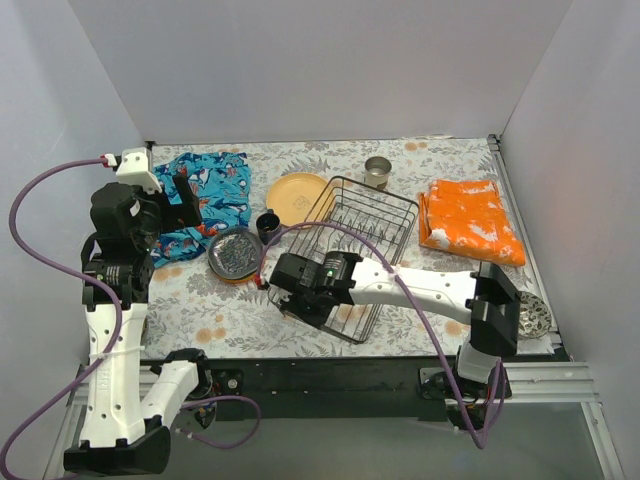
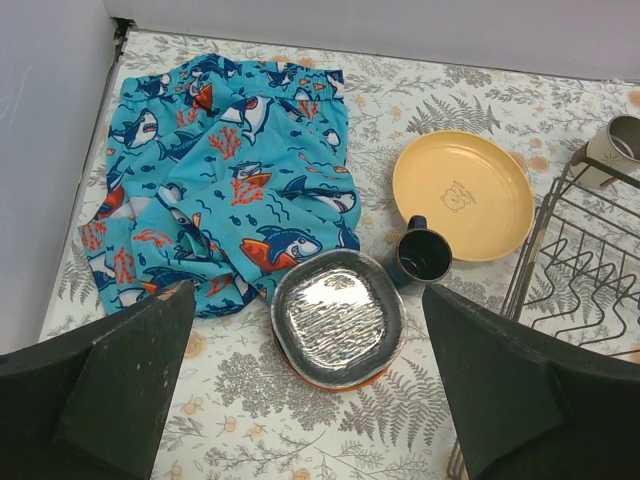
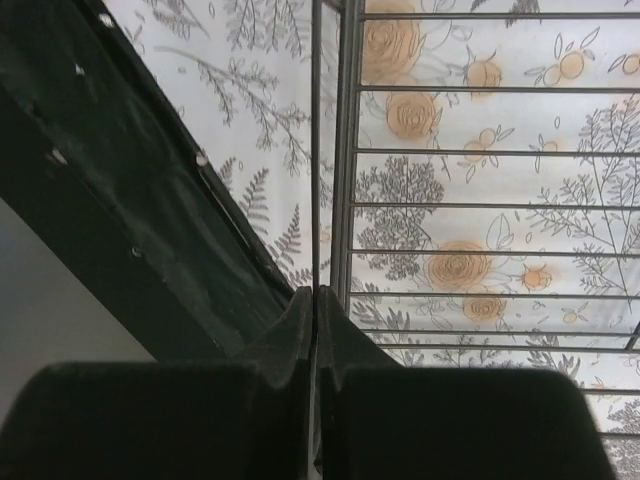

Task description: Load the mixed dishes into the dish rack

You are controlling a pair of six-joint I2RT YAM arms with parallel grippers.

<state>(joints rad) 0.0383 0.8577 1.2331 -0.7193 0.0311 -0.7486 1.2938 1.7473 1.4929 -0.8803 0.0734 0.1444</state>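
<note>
1. The bench [image 1: 440,170] carries a floral covering and is enclosed by plain walls on three sides.

2. The dish rack [image 1: 365,230], a black wire basket, sits at the bench centre, turned at an angle to the edges. In the right wrist view the floral covering shows through its floor wires [image 3: 345,150].

3. The right arm reaches from the near right across the near edge. The right claw [image 1: 288,292] is at the rack's near-left corner. Its fingers are pressed together, pinching one thin rim wire of the rack [image 3: 316,300].

4. The left claw [image 1: 185,205] hangs above the far-left area, spread wide and holding nothing [image 2: 305,295].

5. A blue shark-print cloth [image 2: 220,170] lies crumpled in the far-left corner. An orange-and-white folded cloth [image 1: 470,220] lies right of the rack, apart from it.

6. A yellow plate [image 2: 462,193] lies just beside the rack's far-left corner.

7. A dark grey plate [image 2: 338,315] is stacked on an orange plate [image 2: 335,382], left of the rack and touching the cloth edge.

8. A patterned dish [image 1: 535,315] lies at the near-right edge, partly hidden by the right arm.

9. A dark blue mug [image 2: 422,255] stands upright between the yellow plate and the stack.

10. A beige-silver cup [image 1: 377,170] stands just beyond the rack's far rim.
</note>
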